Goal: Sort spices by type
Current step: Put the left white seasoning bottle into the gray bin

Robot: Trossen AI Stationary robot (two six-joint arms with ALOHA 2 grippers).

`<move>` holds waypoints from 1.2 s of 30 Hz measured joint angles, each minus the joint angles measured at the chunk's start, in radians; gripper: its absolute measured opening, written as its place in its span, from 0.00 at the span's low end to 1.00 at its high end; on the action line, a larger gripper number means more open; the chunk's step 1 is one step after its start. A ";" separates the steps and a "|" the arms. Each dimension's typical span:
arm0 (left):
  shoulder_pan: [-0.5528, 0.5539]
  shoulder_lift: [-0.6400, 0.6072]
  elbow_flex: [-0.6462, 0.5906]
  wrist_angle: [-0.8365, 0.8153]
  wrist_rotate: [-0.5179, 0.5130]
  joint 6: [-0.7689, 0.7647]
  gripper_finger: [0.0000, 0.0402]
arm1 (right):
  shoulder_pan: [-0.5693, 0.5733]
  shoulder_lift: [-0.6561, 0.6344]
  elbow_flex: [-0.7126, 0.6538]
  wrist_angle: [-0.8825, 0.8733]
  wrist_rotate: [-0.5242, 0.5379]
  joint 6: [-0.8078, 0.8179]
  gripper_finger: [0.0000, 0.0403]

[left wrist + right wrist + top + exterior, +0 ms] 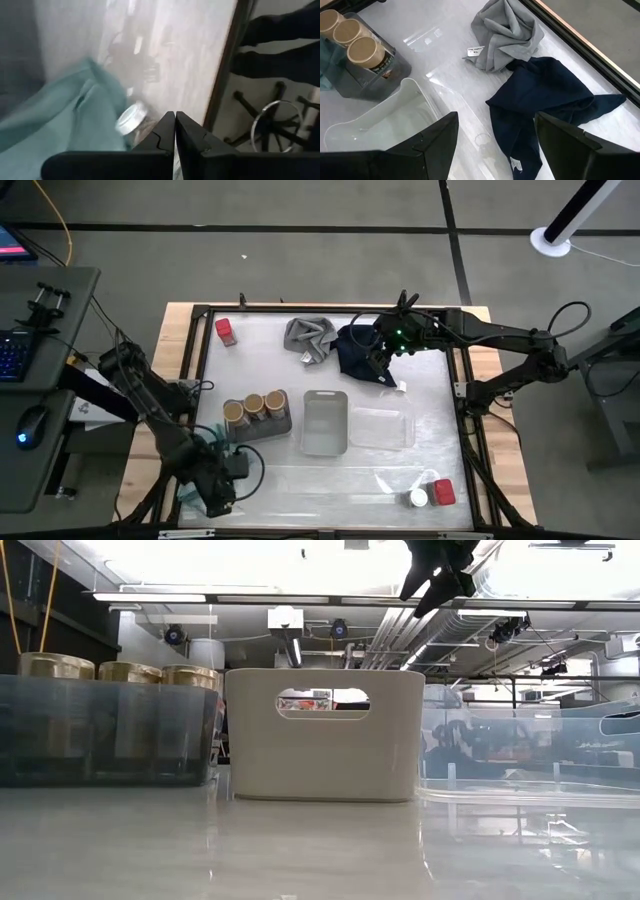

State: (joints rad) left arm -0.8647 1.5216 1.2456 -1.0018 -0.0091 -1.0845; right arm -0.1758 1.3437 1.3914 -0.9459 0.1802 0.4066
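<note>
Three tan-topped jars (255, 406) lined up in the dark tray (280, 426), at nine o'clock of the white bin (325, 442). Red jar (225, 331) far off at eleven; white-topped jar (418, 498) touching another red jar (444, 492) at five. Right gripper (382, 362) spread above the navy cloth (356, 356). Left gripper (222, 498) pressed together at seven, by the teal cloth (60, 117).

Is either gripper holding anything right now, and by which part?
Nothing held. Right gripper hangs open above the navy cloth; left gripper is shut empty beside the teal cloth.
</note>
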 joint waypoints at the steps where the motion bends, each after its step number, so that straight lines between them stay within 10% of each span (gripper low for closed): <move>1: -0.004 -0.005 0.006 -0.010 -0.001 -0.002 0.00 | 0.000 0.000 0.000 0.000 0.000 -0.001 0.64; 12: -0.100 -0.001 -0.054 0.064 0.025 -0.313 0.04 | 0.000 0.000 0.000 0.001 0.000 -0.008 0.64; 27: -0.110 0.046 -0.056 0.075 0.077 -0.636 0.69 | 0.000 0.000 0.000 0.008 0.000 -0.049 0.64; 36: -0.087 0.187 -0.056 0.068 0.163 -0.693 0.81 | 0.000 0.000 0.000 0.009 0.000 -0.052 0.64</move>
State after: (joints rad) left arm -0.9515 1.7091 1.1892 -0.9340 0.1543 -1.7779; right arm -0.1758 1.3434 1.3914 -0.9373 0.1802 0.3542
